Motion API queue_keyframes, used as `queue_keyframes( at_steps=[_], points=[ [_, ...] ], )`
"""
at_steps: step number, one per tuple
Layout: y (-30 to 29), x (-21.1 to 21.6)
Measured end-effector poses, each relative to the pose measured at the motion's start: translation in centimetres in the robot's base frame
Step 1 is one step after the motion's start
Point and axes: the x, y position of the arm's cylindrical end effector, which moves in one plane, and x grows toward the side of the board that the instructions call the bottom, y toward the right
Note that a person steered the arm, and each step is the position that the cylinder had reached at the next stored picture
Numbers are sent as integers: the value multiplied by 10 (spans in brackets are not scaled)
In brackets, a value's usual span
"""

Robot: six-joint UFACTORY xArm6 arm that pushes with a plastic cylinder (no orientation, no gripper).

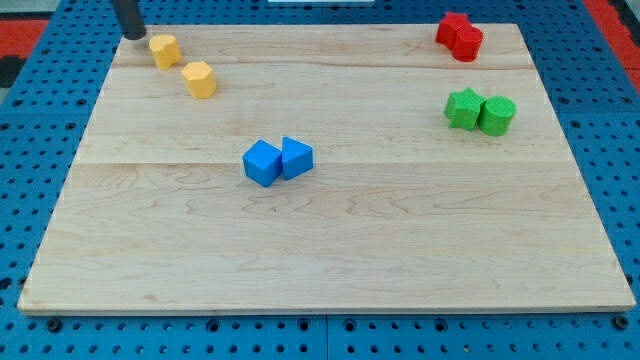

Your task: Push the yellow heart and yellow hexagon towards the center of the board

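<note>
Two yellow blocks lie near the board's top left. One yellow block (165, 50), which looks like the heart, is closest to the corner. The other yellow block (200, 79), which looks like the hexagon, lies just below and right of it. My tip (132, 35) stands on the board at the top left corner, just left of and slightly above the first yellow block, a small gap apart from it. Both yellow blocks are far up and left of the board's middle.
A blue cube (262, 163) and a blue triangular block (297, 157) touch near the centre. A red star (452, 28) and a red cylinder (468, 42) sit at the top right. A green star (462, 108) and a green cylinder (497, 115) sit at the right. The wooden board (330, 250) lies on a blue pegboard.
</note>
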Motion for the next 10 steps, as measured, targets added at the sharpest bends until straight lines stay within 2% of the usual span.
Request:
queue_keyframes(
  at_steps=[1,2,3,4,5,7,10],
  points=[
    [42,10],
    [48,23],
    [23,15],
    [-27,7],
    [-23,36],
    [65,68],
    [117,129]
  ],
)
